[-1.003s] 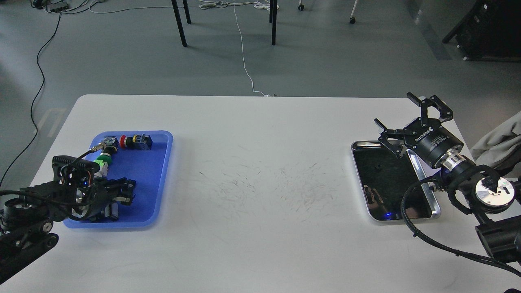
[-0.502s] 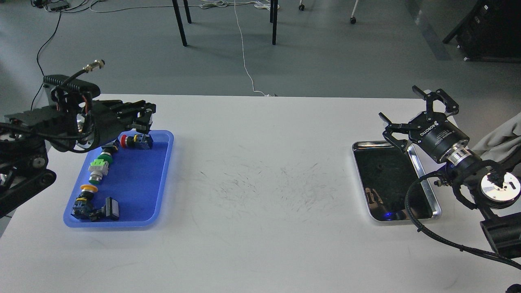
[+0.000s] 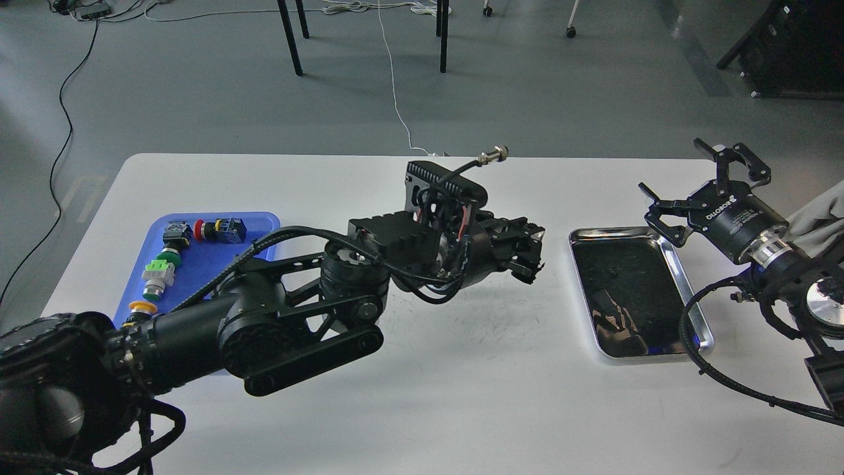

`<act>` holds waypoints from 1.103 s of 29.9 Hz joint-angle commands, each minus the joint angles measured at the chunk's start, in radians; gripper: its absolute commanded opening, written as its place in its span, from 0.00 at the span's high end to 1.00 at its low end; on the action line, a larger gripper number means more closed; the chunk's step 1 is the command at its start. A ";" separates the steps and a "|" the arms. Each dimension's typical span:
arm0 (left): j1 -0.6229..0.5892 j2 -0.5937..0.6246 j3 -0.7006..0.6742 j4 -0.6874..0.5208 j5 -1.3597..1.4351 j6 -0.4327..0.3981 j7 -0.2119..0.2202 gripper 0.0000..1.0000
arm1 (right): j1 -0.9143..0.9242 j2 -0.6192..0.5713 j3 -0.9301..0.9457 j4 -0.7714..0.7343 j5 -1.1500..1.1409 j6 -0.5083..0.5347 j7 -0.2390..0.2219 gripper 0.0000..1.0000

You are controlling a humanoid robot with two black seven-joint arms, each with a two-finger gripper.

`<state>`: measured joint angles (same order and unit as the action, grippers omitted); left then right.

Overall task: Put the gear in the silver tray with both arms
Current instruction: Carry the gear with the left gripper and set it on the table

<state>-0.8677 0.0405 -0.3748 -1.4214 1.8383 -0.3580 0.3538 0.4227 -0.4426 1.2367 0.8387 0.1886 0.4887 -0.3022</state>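
Note:
The silver tray (image 3: 618,232) lies on the right of the white table, its dark bottom bare. My left arm reaches across the table, and its gripper (image 3: 527,256) hovers just left of the tray's left rim. Its fingers are dark and merge together, so I cannot tell whether they hold anything. No gear can be made out. My right gripper (image 3: 674,168) is open and empty, above the table just beyond the tray's far right corner.
A blue tray (image 3: 260,224) at the left holds several push-button parts, among them a red one (image 3: 210,229) and a green-and-white one (image 3: 158,272); my left arm hides its near part. Grey cloth (image 3: 821,211) lies at the right edge.
My left gripper rose out of the blue tray, then swung far right across the table to the silver tray's left edge. My right gripper drew back to the right, off the tray.

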 commanded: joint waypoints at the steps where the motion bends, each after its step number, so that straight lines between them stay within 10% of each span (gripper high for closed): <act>1: 0.027 -0.040 0.049 0.067 0.007 0.037 -0.001 0.91 | -0.007 -0.001 0.007 -0.001 0.002 0.000 0.000 0.03; 13: 0.144 -0.040 0.143 0.164 -0.008 0.185 -0.010 0.91 | -0.001 0.001 0.015 0.000 0.002 0.000 0.002 0.03; 33: 0.260 -0.040 0.198 0.159 0.016 0.197 -0.024 0.87 | -0.001 0.002 0.035 0.007 0.003 0.000 0.000 0.03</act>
<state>-0.6120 0.0000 -0.1767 -1.2647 1.8481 -0.1618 0.3326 0.4219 -0.4404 1.2713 0.8451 0.1917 0.4887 -0.3022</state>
